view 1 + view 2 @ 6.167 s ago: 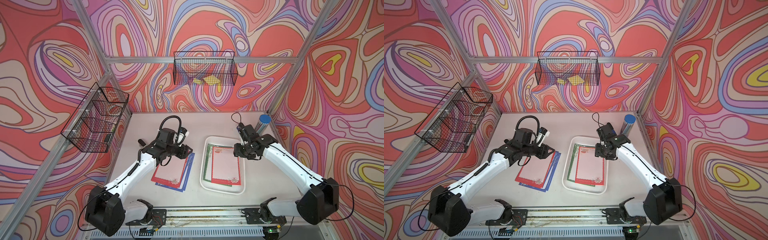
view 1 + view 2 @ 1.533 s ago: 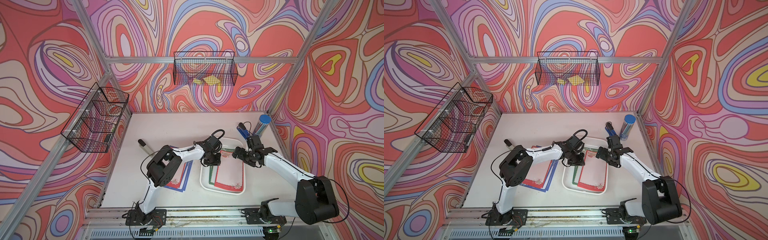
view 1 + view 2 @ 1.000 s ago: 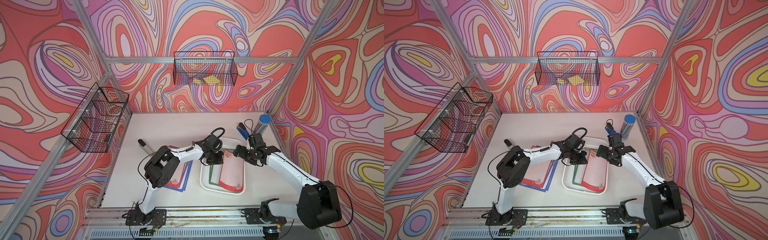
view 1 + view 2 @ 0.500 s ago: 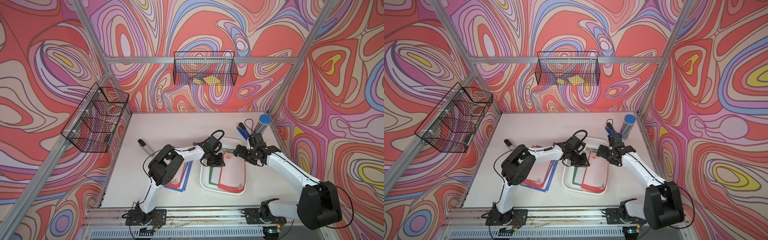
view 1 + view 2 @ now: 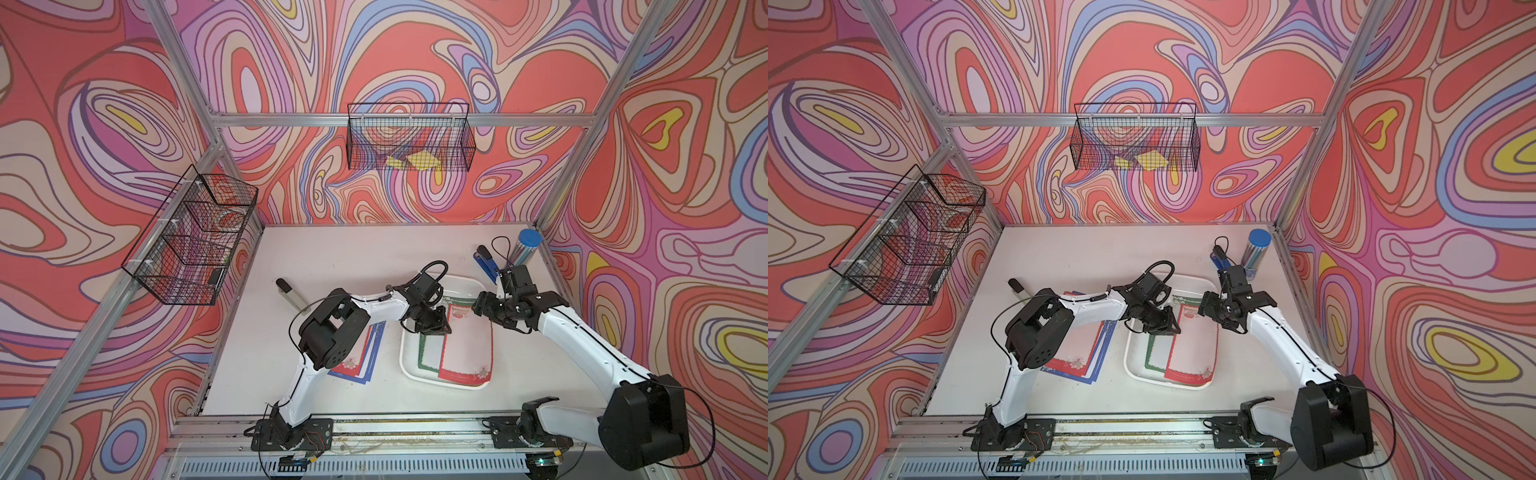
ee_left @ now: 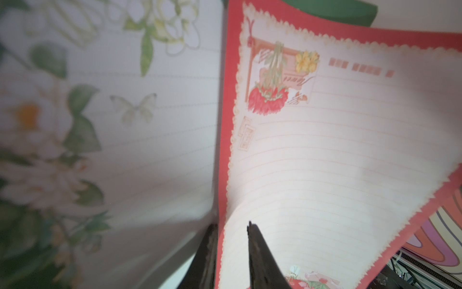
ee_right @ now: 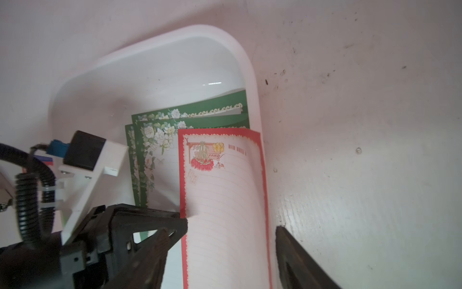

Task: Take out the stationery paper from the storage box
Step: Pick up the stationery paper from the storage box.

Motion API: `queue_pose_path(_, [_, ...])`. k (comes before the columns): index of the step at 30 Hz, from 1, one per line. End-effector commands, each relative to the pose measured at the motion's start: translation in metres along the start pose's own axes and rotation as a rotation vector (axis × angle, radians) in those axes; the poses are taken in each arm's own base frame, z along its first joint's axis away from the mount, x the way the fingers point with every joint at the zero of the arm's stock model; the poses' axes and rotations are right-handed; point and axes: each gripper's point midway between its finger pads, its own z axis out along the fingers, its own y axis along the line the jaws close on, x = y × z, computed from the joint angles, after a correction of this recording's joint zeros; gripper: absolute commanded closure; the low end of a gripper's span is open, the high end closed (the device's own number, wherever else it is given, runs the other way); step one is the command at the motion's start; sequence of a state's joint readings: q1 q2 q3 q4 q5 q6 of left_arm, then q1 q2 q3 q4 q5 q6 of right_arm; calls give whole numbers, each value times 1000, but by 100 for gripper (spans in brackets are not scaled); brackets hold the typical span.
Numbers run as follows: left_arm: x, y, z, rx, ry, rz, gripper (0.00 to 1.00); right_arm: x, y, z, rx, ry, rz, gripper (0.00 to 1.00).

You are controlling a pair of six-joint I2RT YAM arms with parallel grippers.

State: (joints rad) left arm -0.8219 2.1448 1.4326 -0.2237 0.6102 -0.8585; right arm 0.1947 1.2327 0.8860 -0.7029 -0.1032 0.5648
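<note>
We've cracked the left end effector (image 6: 231, 226) open astride the red sheet (image 7: 225, 187); the wide right (image 7: 220, 231) narrows, likely taking over.

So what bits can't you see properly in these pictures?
- Sheets beside the storage box: the left arm covers part of them in both top views.
- Green sheets: the red-bordered sheet hides how many, right wrist view.
- Left gripper: left wrist view doesn't show whether it truly pinches that sheet.
- Side basket: contents too small behind mesh, top views.
</note>
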Motion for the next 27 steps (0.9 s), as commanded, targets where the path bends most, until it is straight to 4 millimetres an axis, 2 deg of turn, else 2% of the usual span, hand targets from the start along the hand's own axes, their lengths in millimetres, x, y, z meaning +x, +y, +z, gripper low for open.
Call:
queue_pose_path(1, [-4,4,7,8,4,-28,75,-1,2,-12,-13,-7,-7,36])
queue_pose_path(4, [-4,1,9,33,11,-44,77,3,6,-10,-42,9,-9,43])
queue_pose_path(7, [-6,-2,8,38,3,-42,77,4,7,-8,-43,21,-13,45])
queue_pose_path(12, [-5,3,11,28,8,-52,77,2,-14,-4,73,9,-19,39])
queue_pose_path(15, [-5,3,12,30,10,-57,77,6,-13,2,64,34,-20,41])
queue_pose_path(19, [-5,2,11,30,6,-55,77,11,-1,10,-7,74,-18,51])
queue_pose_path(23, [-5,-1,10,37,6,-54,77,8,10,7,-70,49,-25,64])
queue_pose_path(27, [-7,-6,6,51,-1,-44,77,11,2,13,-32,65,-20,57])
